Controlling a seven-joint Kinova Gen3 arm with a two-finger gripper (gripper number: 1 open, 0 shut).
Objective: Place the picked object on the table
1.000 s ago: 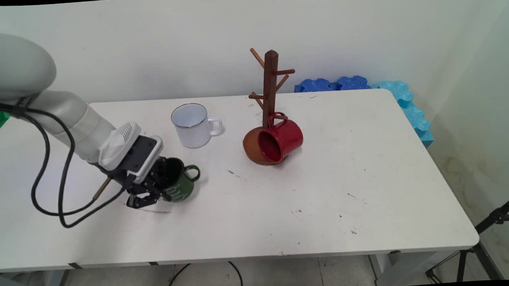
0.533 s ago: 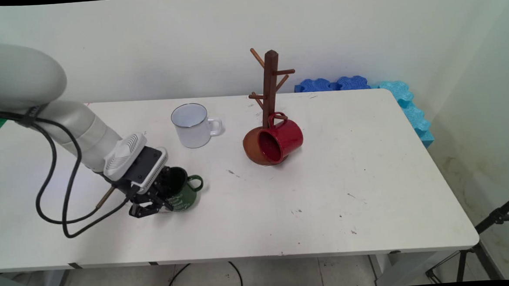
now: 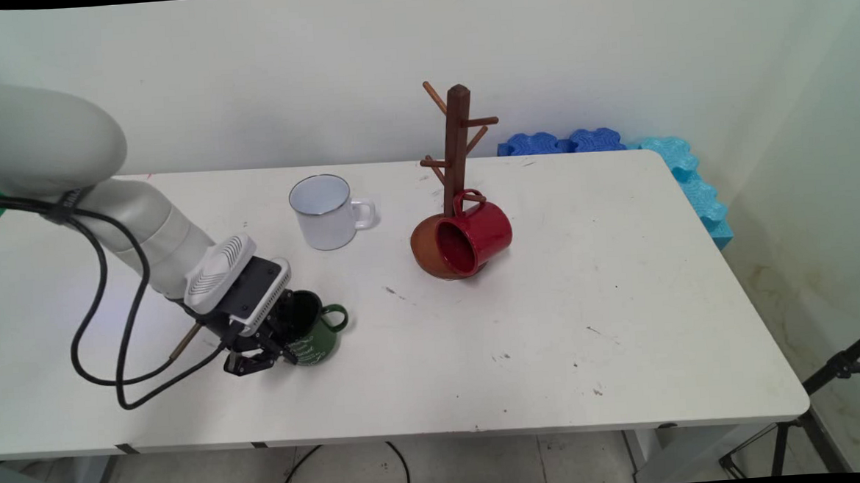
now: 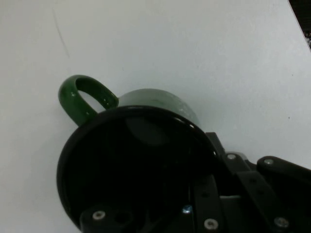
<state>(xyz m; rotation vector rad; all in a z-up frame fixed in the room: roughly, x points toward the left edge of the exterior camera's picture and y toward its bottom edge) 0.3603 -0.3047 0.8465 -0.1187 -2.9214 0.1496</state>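
At the left of the main view, the black two-finger tool [image 3: 268, 357] is held low over the white tabletop [image 3: 624, 297], in the lower left quarter of the frame. It is closed narrow on the wall of a dark green glazed mug [image 3: 314, 340]. In the hand view one finger is seen inside the mug [image 4: 160, 99] and the linkage of the tool [image 4: 204, 194] outside it. The mug is upright, its mouth turned up and its handle pointing right in the main view. Whether its base touches the tabletop cannot be told.

Up and to the right, well apart, a white enamel mug [image 3: 322, 214] stands upright. At frame centre stands a dark wooden mug tree [image 3: 456, 144], with a red ceramic mug [image 3: 482, 230] hung by its handle on a low peg. Blue foam blocks [image 3: 601, 140] lie at the far right edge.
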